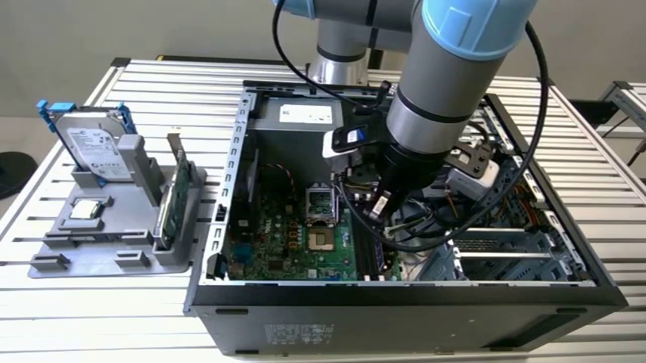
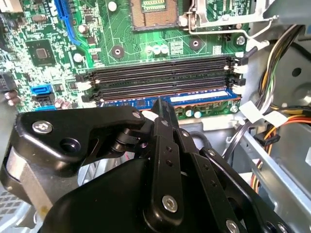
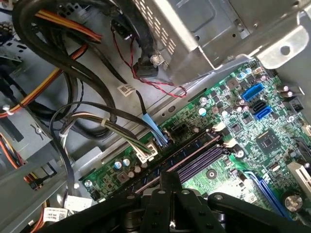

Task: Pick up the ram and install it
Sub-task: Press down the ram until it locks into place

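The pincer (image 2: 160, 109), a black, matte assembly of bolted linkage arms, reaches down inside the open computer case (image 1: 404, 299) and meets the top edge of the ram (image 2: 194, 99); its fingers come together into one narrow tip over that edge, but I cannot tell whether they pinch the stick or merely press on it. The ram, a long thin blue circuit stick with a white sticker along its face, stands on edge in the slot nearest the pincer, at the edge of the bank of memory slots (image 2: 160, 77), whose other long black channels with white end clips lie bare beside it. Around the slots spreads the green motherboard (image 2: 48, 29), densely studded with small silver capacitors, a square processor socket (image 2: 155, 12) with a metal frame, and bright blue connectors. Bundles of black, yellow and orange cables (image 3: 58, 29) curve past a perforated grey metal drive cage (image 3: 194, 29). In the exterior view the grey and pale blue arm (image 1: 454, 83) descends into the black steel case, which lies on its side on a ribbed aluminium counter (image 1: 595, 189). Toward the exterior view's left, well apart from the case, a grey plastic holder (image 1: 101, 242) carries an upright silver hard drive (image 1: 96, 144) and a green circuit card (image 1: 174, 204) standing on edge.
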Robot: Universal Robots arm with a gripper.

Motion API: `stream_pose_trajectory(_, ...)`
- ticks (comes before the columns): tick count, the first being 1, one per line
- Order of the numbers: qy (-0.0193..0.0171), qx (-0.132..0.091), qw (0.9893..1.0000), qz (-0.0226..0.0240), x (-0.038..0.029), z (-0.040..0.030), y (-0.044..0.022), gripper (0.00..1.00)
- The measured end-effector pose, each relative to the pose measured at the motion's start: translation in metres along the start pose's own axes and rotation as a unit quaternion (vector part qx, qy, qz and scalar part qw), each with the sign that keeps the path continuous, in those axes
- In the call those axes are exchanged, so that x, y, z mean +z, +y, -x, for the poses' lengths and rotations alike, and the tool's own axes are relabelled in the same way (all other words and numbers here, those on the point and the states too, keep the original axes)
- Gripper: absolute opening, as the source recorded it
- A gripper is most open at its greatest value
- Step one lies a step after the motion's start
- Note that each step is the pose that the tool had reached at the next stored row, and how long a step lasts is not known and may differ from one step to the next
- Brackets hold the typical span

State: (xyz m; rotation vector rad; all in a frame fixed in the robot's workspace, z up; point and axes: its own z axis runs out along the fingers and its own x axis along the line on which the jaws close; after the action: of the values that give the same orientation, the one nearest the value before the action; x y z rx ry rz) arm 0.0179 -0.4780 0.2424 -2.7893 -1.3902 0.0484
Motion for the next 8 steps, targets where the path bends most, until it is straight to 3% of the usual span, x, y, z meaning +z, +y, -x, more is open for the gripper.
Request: stream_pose_trajectory(8,0.0009,-0.031,0.9995,-0.0015,0.0002,0.0000,0.0000,0.00)
